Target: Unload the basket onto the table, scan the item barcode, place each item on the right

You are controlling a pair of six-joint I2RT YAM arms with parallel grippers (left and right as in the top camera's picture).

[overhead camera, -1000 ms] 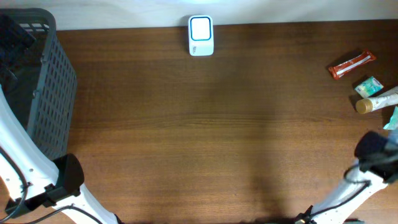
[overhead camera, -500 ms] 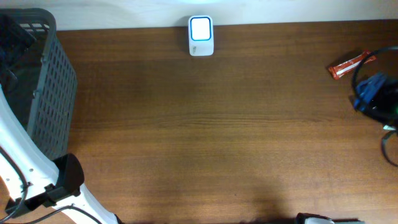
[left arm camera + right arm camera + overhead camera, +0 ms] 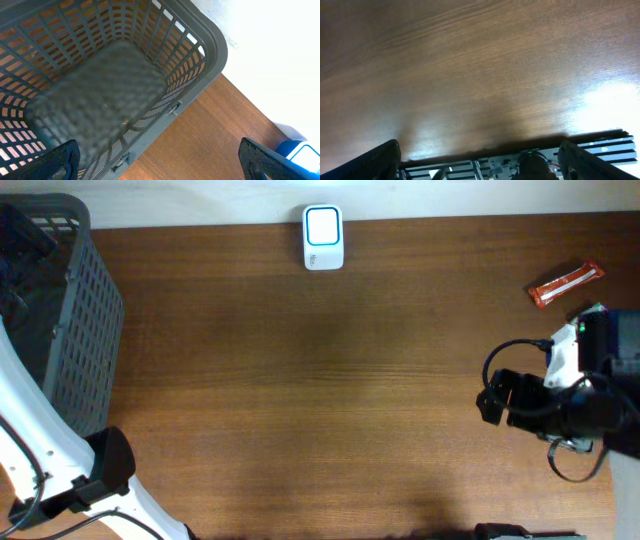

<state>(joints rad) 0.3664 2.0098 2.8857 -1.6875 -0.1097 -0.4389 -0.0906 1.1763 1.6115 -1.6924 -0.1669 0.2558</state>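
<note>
Right gripper (image 3: 480, 167): jaws stood wide apart, dark fingertips (image 3: 375, 162) at the two lower corners of the wrist view. Nothing was between them, only bare wood of the table (image 3: 300, 400) under the tool. No item was held.

Left gripper (image 3: 162, 167): also spread wide, fingertips (image 3: 57, 160) at the frame's lower corners, with nothing in the gap. It hung over the grey basket (image 3: 190, 65), looking down into the mesh floor. The basket rim ran just ahead of the tool.

Scanner (image 3: 322, 238): upright at the table's far edge, screen lit. It was ahead and to the right of the left gripper, showing at the corner of its wrist view, and well apart from the right gripper, far off to its left.

Red sachet (image 3: 566, 284): lay flat on the table beyond the right arm, toward the far edge, apart from the tool and untouched. A green-and-white packet (image 3: 592, 310) showed just beside the arm, mostly hidden by it. I could not tell whether they touched.
</note>
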